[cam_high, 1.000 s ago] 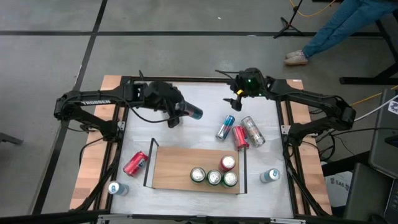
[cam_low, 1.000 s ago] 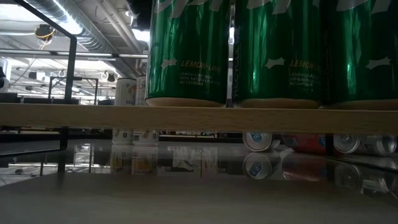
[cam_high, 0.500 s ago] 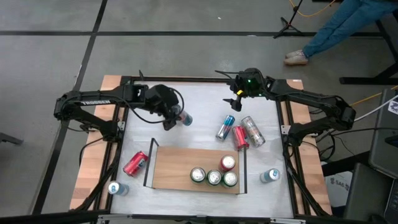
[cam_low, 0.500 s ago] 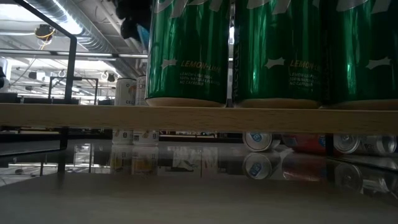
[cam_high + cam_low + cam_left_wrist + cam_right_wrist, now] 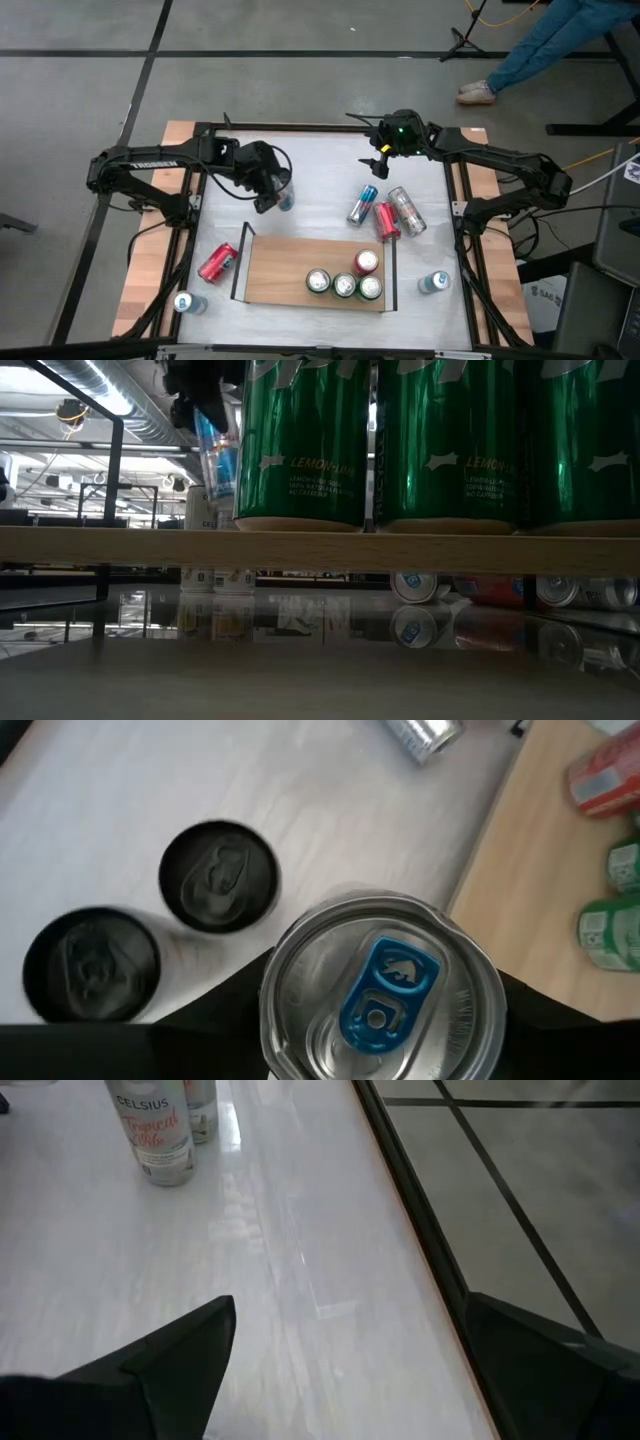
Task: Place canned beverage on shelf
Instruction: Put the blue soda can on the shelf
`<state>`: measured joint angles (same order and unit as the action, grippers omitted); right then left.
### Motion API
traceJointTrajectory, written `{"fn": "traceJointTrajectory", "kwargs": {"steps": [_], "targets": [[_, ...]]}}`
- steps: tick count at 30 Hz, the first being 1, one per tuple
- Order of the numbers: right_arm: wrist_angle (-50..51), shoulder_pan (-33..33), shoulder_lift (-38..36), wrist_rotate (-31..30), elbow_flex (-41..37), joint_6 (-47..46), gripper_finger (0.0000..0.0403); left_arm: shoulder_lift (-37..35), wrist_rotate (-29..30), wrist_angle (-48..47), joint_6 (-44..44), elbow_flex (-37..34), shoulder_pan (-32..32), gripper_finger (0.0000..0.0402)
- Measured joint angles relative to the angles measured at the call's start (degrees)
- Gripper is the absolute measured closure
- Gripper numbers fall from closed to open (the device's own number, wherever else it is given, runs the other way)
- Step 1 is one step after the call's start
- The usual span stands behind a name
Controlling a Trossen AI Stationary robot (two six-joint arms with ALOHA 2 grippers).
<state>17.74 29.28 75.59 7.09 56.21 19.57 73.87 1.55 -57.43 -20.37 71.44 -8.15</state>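
My left gripper [image 5: 272,192] is shut on a blue-and-silver can [image 5: 286,198] and holds it in the air over the table's far left part, beyond the shelf's left end. The shelf [image 5: 285,268], a wooden board with black end rails, bears three green cans [image 5: 344,286] and a red can [image 5: 365,262], all upright at its right end. My right gripper [image 5: 378,165] hovers open and empty over the far middle of the table. My left gripper pinches the can between its two fingers [image 5: 215,1020], one on each side of the round wall just under the top rim [image 5: 272,1010]. It comes steeply from above. The can hangs nearly upright, its blue-tabbed top [image 5: 385,985] up, clear of the table [image 5: 215,455].
Two upright white cans with black tops [image 5: 218,875] stand on the table under the held can. A blue can [image 5: 362,205], a red one [image 5: 387,222] and a silver one [image 5: 407,210] lie right of centre. Another red can [image 5: 218,262] lies left of the shelf. Single cans [image 5: 185,302] [image 5: 433,283] stand near both front corners.
My left gripper has tipped downward and rolled, drawing a little toward the table's left and near side. The can, which pointed level toward the table's right, now stands nearly upright below the fingers, still held clear of the table.
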Motion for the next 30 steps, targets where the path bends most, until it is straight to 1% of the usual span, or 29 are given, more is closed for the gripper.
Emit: {"fn": "traceJointTrajectory", "kwargs": {"steps": [11, 17, 23, 30], "targets": [[0.0, 0.0, 0.0, 0.0, 0.0, 0.0, 0.0022, 0.0, 0.2, -4.3, -3.5, 0.0, 3.2, 0.0189], [0.0, 0.0, 0.0, 0.0, 0.0, 0.0, 0.0022, 0.0, 0.3, -4.6, -6.6, 0.0, 5.6, 0.0189], [0.0, 0.0, 0.0, 0.0, 0.0, 0.0, 0.0022, 0.0, 0.4, -4.6, -9.7, 0.0, 9.7, 0.0189], [0.0, 0.0, 0.0, 0.0, 0.0, 0.0, 0.0022, 0.3, 0.7, -4.6, -15.3, 0.0, 16.6, 0.0189]]}}
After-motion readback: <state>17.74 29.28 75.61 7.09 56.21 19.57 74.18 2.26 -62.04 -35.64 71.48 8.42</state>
